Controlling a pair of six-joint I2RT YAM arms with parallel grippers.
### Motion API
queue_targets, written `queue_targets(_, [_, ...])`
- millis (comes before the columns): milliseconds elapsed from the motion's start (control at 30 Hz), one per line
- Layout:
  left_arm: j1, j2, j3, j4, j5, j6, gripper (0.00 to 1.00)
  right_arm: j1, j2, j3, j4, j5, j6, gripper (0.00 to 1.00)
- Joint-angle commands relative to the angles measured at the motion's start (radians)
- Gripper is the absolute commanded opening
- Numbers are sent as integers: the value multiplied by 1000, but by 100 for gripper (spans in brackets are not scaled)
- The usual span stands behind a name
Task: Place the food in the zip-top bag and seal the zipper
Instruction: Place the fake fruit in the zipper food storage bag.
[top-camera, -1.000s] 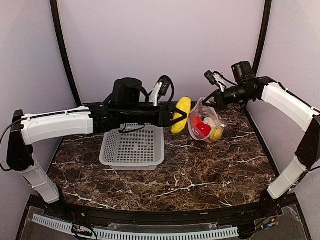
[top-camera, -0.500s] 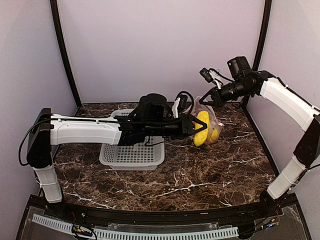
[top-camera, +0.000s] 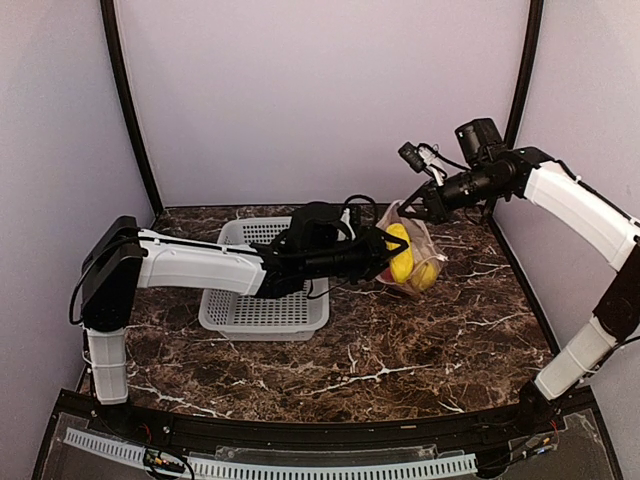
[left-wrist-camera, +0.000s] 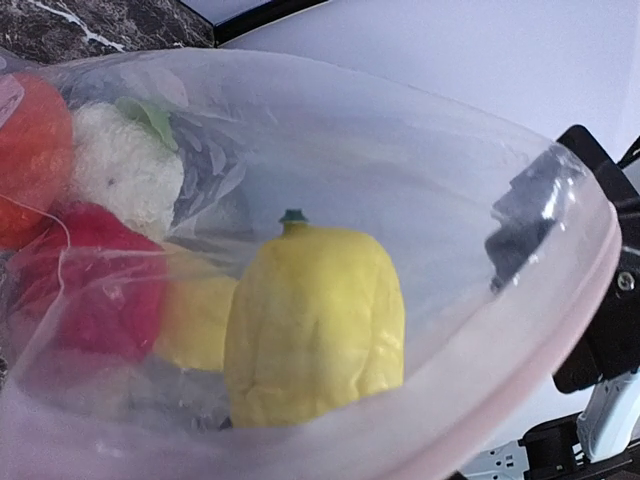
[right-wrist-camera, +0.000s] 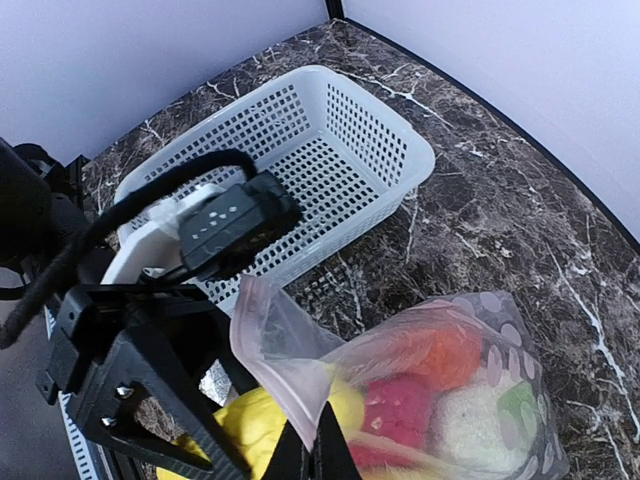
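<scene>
The zip-top bag (top-camera: 425, 262) lies at the back right, holding red (right-wrist-camera: 400, 410), orange (right-wrist-camera: 440, 355), yellow (left-wrist-camera: 195, 320) and whitish-green (right-wrist-camera: 480, 425) food. My right gripper (top-camera: 414, 204) is shut on the bag's upper edge and holds the mouth up and open; its fingertips (right-wrist-camera: 312, 458) pinch the plastic just below the pinkish-white zipper (right-wrist-camera: 268, 345). My left gripper (top-camera: 388, 256) is shut on a large yellow piece (top-camera: 400, 252) and holds it in the bag's mouth. In the left wrist view this piece (left-wrist-camera: 315, 320) sits inside the rim (left-wrist-camera: 560, 330), and my own fingers are hidden.
The white mesh basket (top-camera: 265, 300) stands left of the bag under my left arm; no food shows in it. It also shows in the right wrist view (right-wrist-camera: 300, 150). Dark marble table (top-camera: 400, 350); side walls stand close on both sides.
My left arm has carried the yellow piece rightward from beside the basket into the bag's mouth. My right gripper has kept its hold on the bag's edge, shifting only slightly.
</scene>
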Motion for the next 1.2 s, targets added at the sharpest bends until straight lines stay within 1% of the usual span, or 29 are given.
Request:
queue_targets(0, [13, 31, 45, 64, -22, -67, 30, 37, -43, -27, 36, -71, -18, 0])
queue_targets(133, [15, 66, 33, 120, -45, -128, 30, 63, -51, -47, 39, -82, -29, 0])
queue_targets(267, [14, 75, 8, 162, -117, -184, 30, 74, -55, -53, 38, -95, -27, 0])
queue_targets(333, [15, 78, 6, 165, -149, -203, 32, 74, -56, -47, 38, -99, -21, 0])
queue_targets(367, [15, 80, 7, 163, -187, -210, 35, 74, -57, -45, 39, -102, -19, 0])
queue_targets(400, [15, 85, 11, 161, -200, -225, 37, 74, -57, -43, 38, -105, -16, 0])
queue_targets(433, [15, 88, 18, 159, -217, -230, 40, 74, -57, -40, 37, -107, -11, 0])
queue_targets(500, [15, 96, 33, 148, -226, -238, 44, 74, -51, -32, 38, -104, -3, 0])
queue_targets(633, [15, 97, 41, 144, -212, -210, 48, 74, -38, -10, 37, -77, 15, 0])
queue_targets(733, [15, 87, 40, 92, -206, -190, 57, 75, -31, -4, 38, -67, 18, 0])
queue_targets(767, [14, 82, 35, 86, -205, -186, 63, 75, -29, -3, 39, -70, 21, 0])
queue_targets(800, [14, 81, 33, 84, -203, -184, 83, 75, -28, -2, 38, -72, 21, 0])
queue_targets(833, [14, 79, 31, 81, -202, -179, 91, 74, -27, -1, 37, -72, 22, 0])
queue_targets(867, [15, 74, 30, 78, -203, -175, 97, 73, -26, 0, 38, -70, 22, 0])
queue_targets(1033, [13, 48, 24, 74, -201, -139, 99, 73, -29, 1, 38, -52, 17, 0])
queue_targets(1167, [-7, -21, -11, 60, -251, -72, 99, 70, -33, 1, 37, -37, 15, 0])
